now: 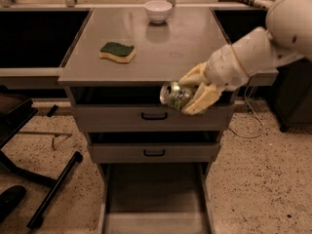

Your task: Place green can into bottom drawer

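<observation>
My gripper (191, 90) is shut on the green can (174, 95), which lies on its side between the cream fingers with its shiny end facing left. The can hangs in the air in front of the top drawer, just below the front edge of the cabinet top (165, 57). The bottom drawer (153, 194) is pulled out below it, a deep grey tray with a bare floor. My white arm reaches in from the upper right.
A green-topped yellow sponge (117, 51) and a white bowl (158, 10) sit on the cabinet top. The two upper drawers with black handles (154, 116) are partly open. A black chair base (39, 179) stands on the speckled floor at the left.
</observation>
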You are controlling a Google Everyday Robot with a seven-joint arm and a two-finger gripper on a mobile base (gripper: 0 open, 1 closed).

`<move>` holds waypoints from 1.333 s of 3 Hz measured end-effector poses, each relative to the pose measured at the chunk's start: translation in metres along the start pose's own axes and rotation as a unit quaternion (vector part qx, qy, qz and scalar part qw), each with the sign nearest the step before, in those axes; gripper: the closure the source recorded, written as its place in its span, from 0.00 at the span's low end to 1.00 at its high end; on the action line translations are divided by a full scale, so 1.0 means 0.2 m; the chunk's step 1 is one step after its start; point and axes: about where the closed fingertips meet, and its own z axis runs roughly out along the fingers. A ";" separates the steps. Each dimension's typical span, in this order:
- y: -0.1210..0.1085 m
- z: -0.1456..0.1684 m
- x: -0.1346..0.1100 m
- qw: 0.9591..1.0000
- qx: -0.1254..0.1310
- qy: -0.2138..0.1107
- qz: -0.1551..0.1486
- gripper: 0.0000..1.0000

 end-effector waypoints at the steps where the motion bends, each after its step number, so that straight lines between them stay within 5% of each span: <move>1: 0.07 0.11 0.02 1.000 -0.020 -0.002 -0.008 1.00; 3: 0.15 0.21 0.11 1.000 -0.014 0.004 0.003 1.00; 4: 0.32 0.38 0.36 0.999 0.012 0.022 0.031 1.00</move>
